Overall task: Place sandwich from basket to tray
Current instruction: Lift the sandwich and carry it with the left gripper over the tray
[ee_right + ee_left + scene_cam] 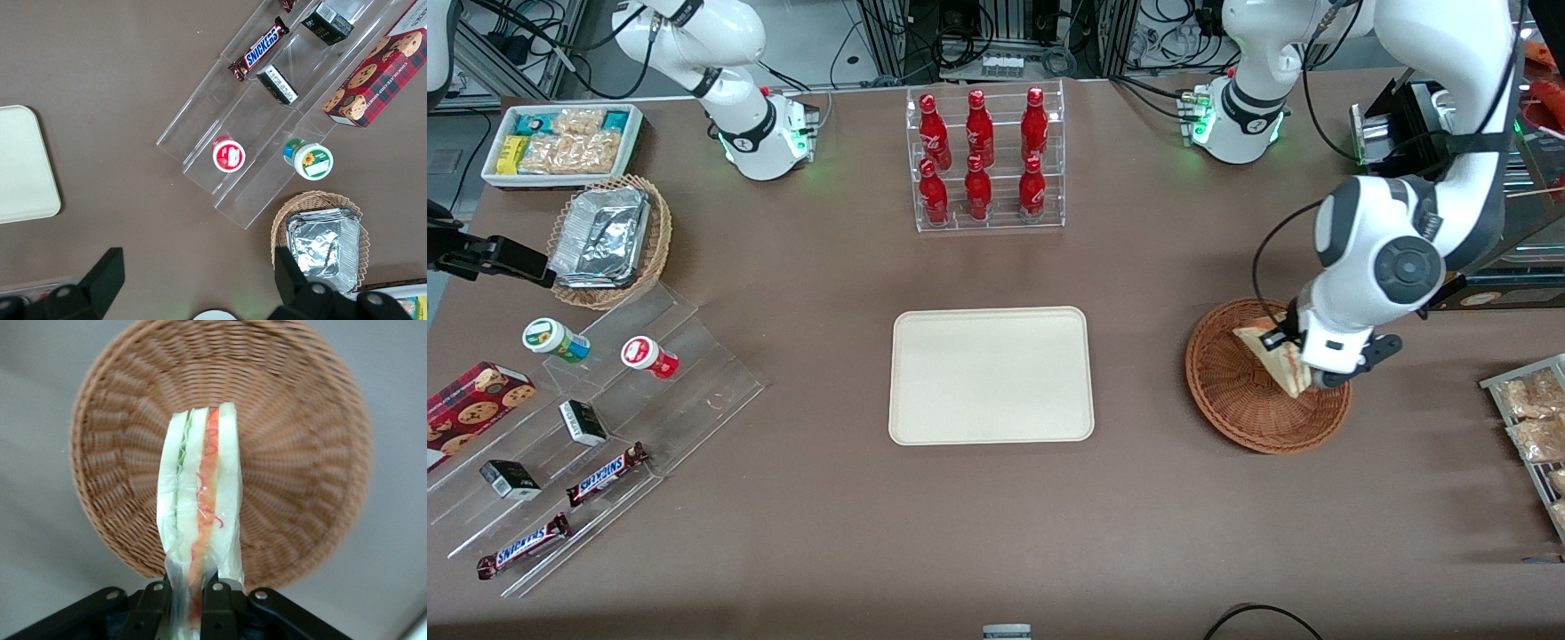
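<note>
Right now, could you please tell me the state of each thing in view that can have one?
Left arm's claw: shut on the sandwich, above the basket.
Triangular white-bread sandwich in clear wrap: gripped at one end, lifted over the basket.
Round reddish-brown wicker basket: nothing else seen in it.
Flat rectangular cream tray: nothing on it.
Red bottles in clear rack: upright, capped.
Tan wicker basket of foil containers: filled.
</note>
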Tool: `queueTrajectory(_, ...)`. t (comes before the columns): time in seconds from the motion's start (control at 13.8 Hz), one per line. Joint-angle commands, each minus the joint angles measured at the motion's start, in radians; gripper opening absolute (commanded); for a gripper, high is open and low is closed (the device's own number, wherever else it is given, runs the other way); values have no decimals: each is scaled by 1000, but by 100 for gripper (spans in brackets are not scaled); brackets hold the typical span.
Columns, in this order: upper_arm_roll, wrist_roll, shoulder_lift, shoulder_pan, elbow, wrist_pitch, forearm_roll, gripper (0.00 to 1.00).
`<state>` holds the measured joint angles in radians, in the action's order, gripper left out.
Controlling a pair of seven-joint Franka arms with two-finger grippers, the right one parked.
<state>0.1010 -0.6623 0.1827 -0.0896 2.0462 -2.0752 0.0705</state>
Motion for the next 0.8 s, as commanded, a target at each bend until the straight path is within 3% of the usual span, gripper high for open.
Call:
queueTrajectory(0.0,-3,10,-2,-123,-34,21,31,0)
queueTrajectory(0.36,-1,43,50,-315,-130,20,35,0)
queueTrajectory(0.73,-1,24,233,-482,-314,18,23,0)
